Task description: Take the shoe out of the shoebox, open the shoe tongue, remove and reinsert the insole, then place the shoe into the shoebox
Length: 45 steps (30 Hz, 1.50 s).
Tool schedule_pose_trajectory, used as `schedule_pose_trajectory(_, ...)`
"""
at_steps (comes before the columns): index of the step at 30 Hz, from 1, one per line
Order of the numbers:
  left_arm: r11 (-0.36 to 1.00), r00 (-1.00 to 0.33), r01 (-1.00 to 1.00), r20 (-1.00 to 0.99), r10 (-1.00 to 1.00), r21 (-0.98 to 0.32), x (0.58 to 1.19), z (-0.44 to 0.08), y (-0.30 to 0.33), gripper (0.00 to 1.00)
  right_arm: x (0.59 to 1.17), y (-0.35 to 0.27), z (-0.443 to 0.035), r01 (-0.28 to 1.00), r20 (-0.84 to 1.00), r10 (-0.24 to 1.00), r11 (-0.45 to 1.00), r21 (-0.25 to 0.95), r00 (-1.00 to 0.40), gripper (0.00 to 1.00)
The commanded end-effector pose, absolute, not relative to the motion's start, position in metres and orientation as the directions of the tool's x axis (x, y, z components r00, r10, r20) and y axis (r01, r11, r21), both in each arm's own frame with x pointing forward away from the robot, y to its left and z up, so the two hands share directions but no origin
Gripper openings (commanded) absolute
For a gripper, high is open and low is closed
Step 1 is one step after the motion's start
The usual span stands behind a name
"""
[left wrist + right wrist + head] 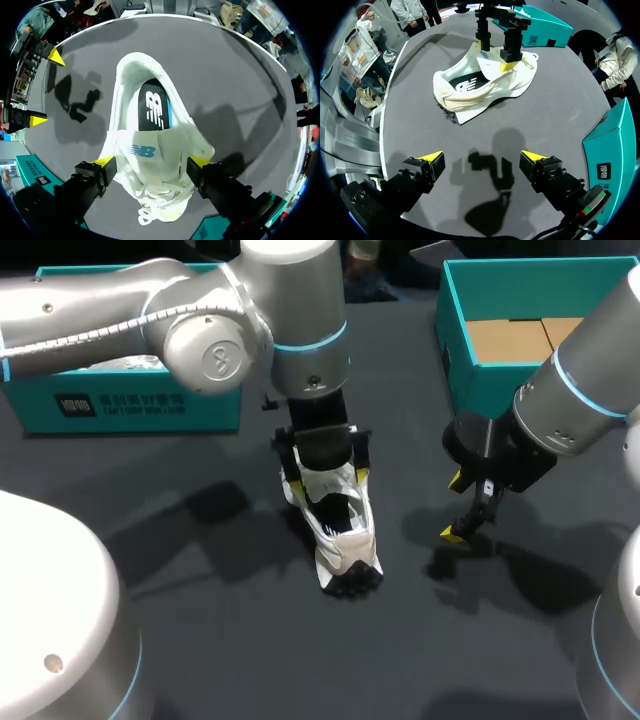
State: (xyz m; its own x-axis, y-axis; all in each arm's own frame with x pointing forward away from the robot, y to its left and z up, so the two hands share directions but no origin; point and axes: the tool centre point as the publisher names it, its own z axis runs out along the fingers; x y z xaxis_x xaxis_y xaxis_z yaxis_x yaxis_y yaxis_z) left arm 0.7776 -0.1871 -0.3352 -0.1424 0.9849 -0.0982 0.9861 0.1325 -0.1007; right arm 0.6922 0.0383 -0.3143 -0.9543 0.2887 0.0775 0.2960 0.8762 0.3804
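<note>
Dark grey surface [200,640], the white shoe [340,525] near its middle, out of the teal shoebox [455,350]. Its long axis runs from the left pincer [325,475] toward the near edge. That pincer straddles the upper, not yet gripping it, by the tongue (dark insole [155,107] showing inside). The right pincer [455,507] hangs spread and empty just beside the shoe, with nothing between them, so it seems free to reach the insole.
</note>
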Motion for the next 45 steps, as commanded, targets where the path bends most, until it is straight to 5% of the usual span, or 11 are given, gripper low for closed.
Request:
schedule_pose_trajectory(1, 0.146, -0.155, 0.984, -0.092, 0.984, -0.097, 0.788, -0.332, -0.189, 0.84, 0.69, 0.038, -0.315, 0.296, 0.074, 0.29, 0.876, 0.381, -0.954, 1.0)
schedule_pose_trajectory(5, 0.164, -0.172, 0.983, -0.099, 0.98, -0.088, 0.798, -0.323, -0.186, 0.66, 0.69, 0.038, -0.315, 0.296, 0.074, 0.29, 0.876, 0.381, -0.954, 1.0)
schedule_pose_trajectory(10, 0.184, -0.191, 0.98, -0.105, 0.976, -0.074, 0.803, -0.313, -0.182, 0.64, 0.69, 0.038, -0.315, 0.296, 0.074, 0.29, 0.876, 0.381, -0.954, 1.0)
schedule_pose_trajectory(15, 0.189, -0.197, 0.978, -0.114, 0.974, -0.084, 0.803, -0.304, -0.181, 0.48, 0.69, 0.038, -0.315, 0.296, 0.074, 0.29, 0.876, 0.381, -0.954, 1.0)
schedule_pose_trajectory(26, 0.136, -0.151, 0.979, -0.09, 0.984, -0.154, 0.772, -0.312, -0.185, 0.37, 0.69, 0.038, -0.315, 0.296, 0.074, 0.29, 0.876, 0.381, -0.954, 1.0)
schedule_pose_trajectory(32, 0.112, -0.134, 0.968, -0.085, 0.987, -0.226, 0.755, -0.336, -0.191, 0.22, 0.69, 0.038, -0.315, 0.296, 0.074, 0.29, 0.876, 0.381, -0.954, 1.0)
schedule_pose_trajectory(38, 0.11, -0.136, 0.957, -0.079, 0.988, -0.269, 0.738, -0.358, -0.189, 0.2, 0.69, 0.038, -0.315, 0.296, 0.074, 0.29, 0.876, 0.381, -0.954, 1.0)
schedule_pose_trajectory(45, 0.114, -0.146, 0.972, -0.146, 0.978, -0.205, 0.74, -0.322, -0.18, 0.2, 0.69, 0.038, -0.315, 0.296, 0.074, 0.29, 0.876, 0.381, -0.954, 1.0)
